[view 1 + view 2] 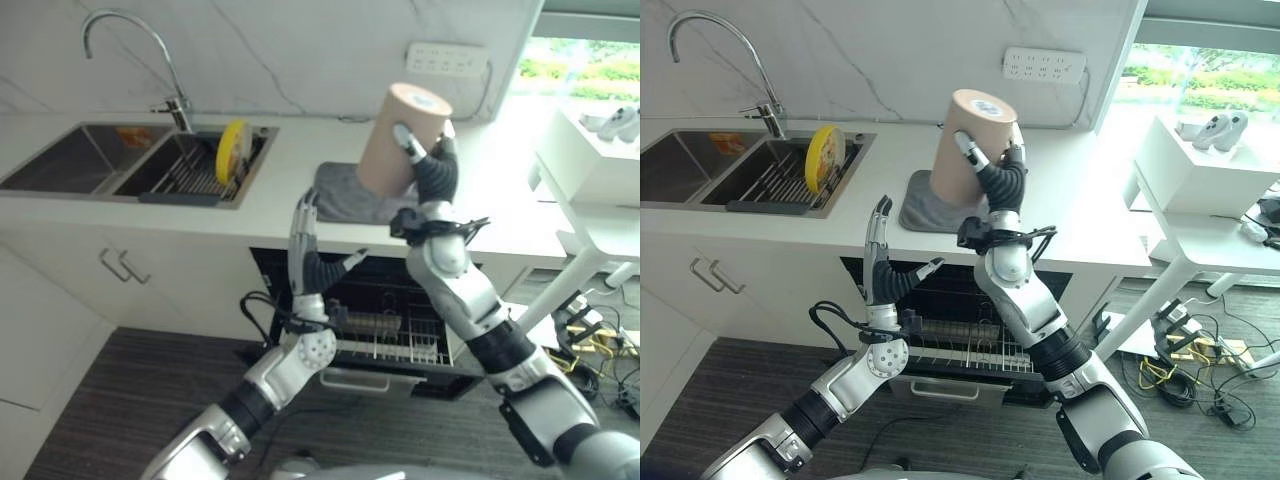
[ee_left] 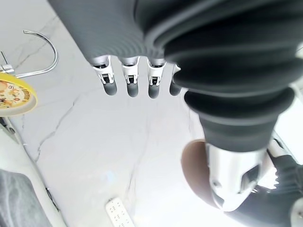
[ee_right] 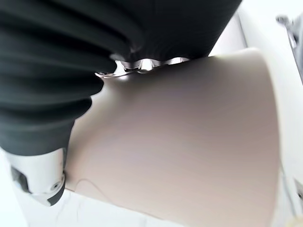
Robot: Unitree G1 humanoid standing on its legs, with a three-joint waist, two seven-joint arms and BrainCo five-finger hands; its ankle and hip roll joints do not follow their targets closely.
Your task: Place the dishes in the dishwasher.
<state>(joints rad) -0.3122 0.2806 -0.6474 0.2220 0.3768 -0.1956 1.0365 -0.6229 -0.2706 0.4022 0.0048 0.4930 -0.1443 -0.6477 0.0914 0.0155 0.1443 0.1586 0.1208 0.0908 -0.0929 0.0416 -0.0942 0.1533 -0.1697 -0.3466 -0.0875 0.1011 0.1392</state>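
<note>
A tall beige cup [image 1: 395, 140] stands upside down and tilted over a grey mat [image 1: 340, 198] on the counter. My right hand [image 1: 1002, 182] is shut on its side, fingers curled round the cup [image 3: 189, 151]. Whether its lower rim touches the mat I cannot tell. My left hand [image 1: 306, 258] is held up open, fingers straight [image 2: 130, 82], in front of the counter edge and above the dishwasher rack [image 1: 950, 348], which is pulled out below. A yellow plate [image 1: 824, 157] stands on edge in the sink's drying rack.
A double sink [image 1: 90, 160] with a curved tap [image 1: 130, 45] lies at the left of the counter. A wall socket [image 1: 445, 58] sits behind the cup. A white table [image 1: 1200, 185] stands to the right, with cables on the floor under it.
</note>
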